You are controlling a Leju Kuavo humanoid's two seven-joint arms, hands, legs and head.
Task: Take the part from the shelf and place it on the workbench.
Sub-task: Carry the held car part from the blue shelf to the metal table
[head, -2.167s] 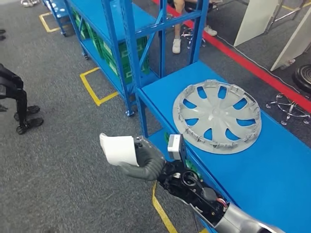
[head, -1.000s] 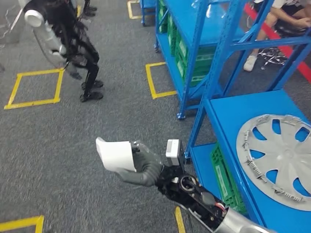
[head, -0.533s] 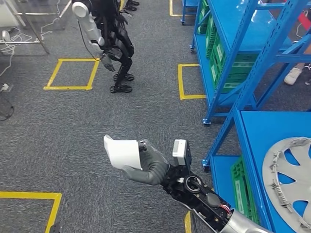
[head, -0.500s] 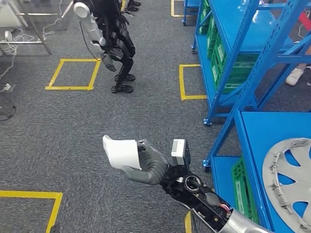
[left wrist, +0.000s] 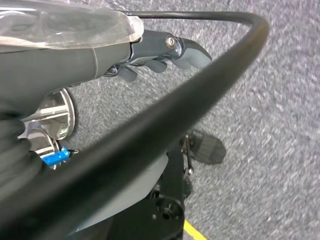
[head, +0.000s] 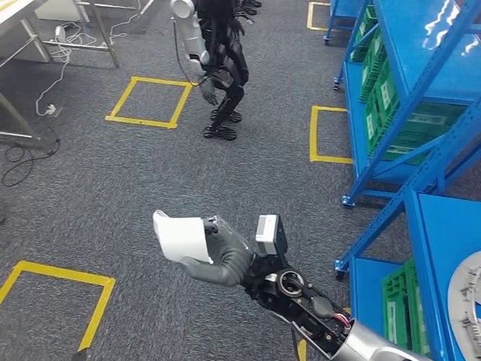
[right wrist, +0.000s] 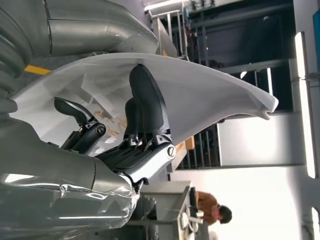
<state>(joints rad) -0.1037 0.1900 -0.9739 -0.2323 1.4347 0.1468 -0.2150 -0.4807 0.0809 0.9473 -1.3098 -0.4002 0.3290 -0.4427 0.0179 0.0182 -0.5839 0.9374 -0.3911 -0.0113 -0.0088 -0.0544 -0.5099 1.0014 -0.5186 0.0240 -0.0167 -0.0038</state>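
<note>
The blue shelf [head: 419,98] stands well off beside the right hand [head: 224,252], which reaches out over grey carpet [head: 113,195] — its fingers [right wrist: 145,107] are wrapped around the white part [head: 180,237]. The part's long axis points away from the shelf. The left hand [left wrist: 166,50] hangs with fingers curled, holding nothing — partly hidden by a dark cable [left wrist: 158,125].

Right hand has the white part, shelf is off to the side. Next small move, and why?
Probably keep turning away from the blue shelf toward the table edge at far left, grip unchanged. The right hand holds the white part over bare carpet, with nothing beneath to set it on.
</note>
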